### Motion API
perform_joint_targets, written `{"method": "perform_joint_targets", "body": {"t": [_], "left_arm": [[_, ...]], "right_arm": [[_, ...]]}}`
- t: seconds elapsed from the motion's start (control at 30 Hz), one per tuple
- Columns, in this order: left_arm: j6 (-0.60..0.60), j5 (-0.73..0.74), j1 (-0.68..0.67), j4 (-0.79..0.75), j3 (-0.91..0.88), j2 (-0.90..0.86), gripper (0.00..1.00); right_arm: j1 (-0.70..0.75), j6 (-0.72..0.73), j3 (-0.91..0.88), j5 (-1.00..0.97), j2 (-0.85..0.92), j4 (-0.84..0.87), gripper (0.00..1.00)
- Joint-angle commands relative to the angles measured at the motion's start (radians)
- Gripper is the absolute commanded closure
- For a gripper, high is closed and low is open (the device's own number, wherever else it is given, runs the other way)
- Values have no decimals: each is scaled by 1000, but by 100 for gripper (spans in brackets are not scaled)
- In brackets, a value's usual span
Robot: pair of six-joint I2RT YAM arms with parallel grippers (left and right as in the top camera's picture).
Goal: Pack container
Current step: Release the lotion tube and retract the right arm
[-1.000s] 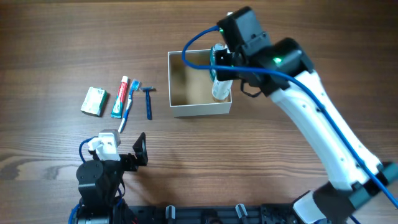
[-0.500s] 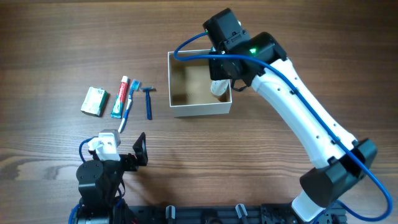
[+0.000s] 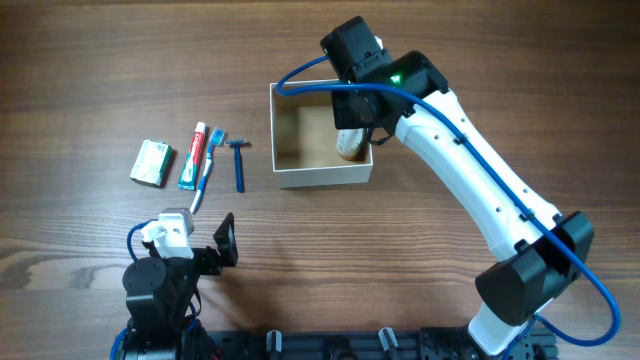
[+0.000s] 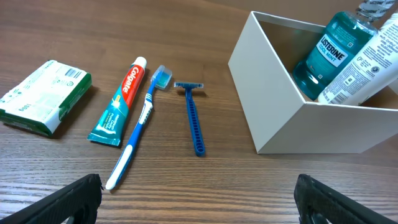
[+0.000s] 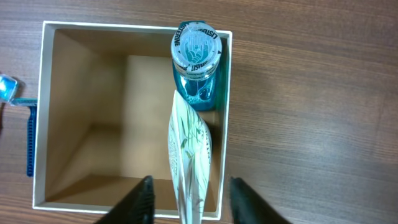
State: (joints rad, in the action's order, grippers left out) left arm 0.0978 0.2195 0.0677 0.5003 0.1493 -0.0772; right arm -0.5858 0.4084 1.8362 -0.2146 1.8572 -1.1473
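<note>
From where I stand, the right gripper (image 5: 191,190) hangs low over the container (image 3: 320,177), which sits on the table (image 3: 100,60) just right of the row of toiletries. Its jaws are only partly open. A white tube (image 5: 189,143) stands between them, touching neither finger, so the gripper has hold of nothing. The tube is in the container's right-hand side, close against a blue mouthwash bottle (image 5: 196,53). It seems to lean on the wall there, though I can't be sure how firmly it is propped.

As I judge it, the step in hand is getting out cleanly. The arm should rise straight up with the jaws kept apart, since a sideways drift could clip the tube or the bottle cap (both stand taller than the rim) and tip them.

The left gripper (image 4: 199,186) waits near the front of the table, fully open and empty. A green soap box (image 4: 43,96), toothpaste (image 4: 118,102), toothbrush (image 4: 138,134) and razor (image 4: 194,121) lie outside, left of the container, not yet packed. The bare left half of the container looks the sensible place for them.
</note>
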Motion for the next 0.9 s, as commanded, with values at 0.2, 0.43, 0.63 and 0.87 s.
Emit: {"method": "perform_joint_targets", "body": {"t": [0.2,0.43,0.63,0.87], "left_arm": [[-12,27,7,0,-7,9,0],[-12,27,7,1,-7,9,0],[-12,27,7,1,-7,9,0],[-11,76,7,-82,-7,9,0]], "right_arm": [[1,-18,2,-26,-136,-24,20],[100,-23,2,-34,-407,-43,5],[365,-17,2,-41,-579,-19,0],[606,-13,2,-40,-592,-74,0]]}}
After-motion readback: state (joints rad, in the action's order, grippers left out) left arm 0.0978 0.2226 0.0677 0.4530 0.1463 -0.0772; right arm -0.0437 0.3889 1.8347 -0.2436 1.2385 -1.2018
